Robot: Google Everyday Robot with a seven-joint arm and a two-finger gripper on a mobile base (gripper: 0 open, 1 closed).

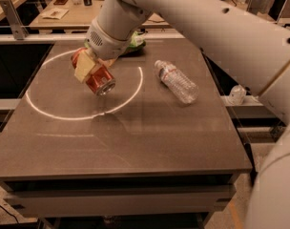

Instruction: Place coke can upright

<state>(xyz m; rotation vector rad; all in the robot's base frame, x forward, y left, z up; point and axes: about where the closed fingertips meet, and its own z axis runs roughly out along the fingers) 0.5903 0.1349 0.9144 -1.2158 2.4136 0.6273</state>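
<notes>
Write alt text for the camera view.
The claw grips the coke can, tilted, over the dark table inside a white ring. A clear water bottle lies on its side to the right; a green bag sits behind the arm.

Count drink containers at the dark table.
2: coke can, tilted, clamped in the gripper over the white ring; water bottle lying right of it. The arm may hide more.

We see tool [91, 71] clamping tilted coke can [102, 82] over bench [135, 142], within white ring [64, 117]; water bottle [176, 81] lying nearby.
</notes>
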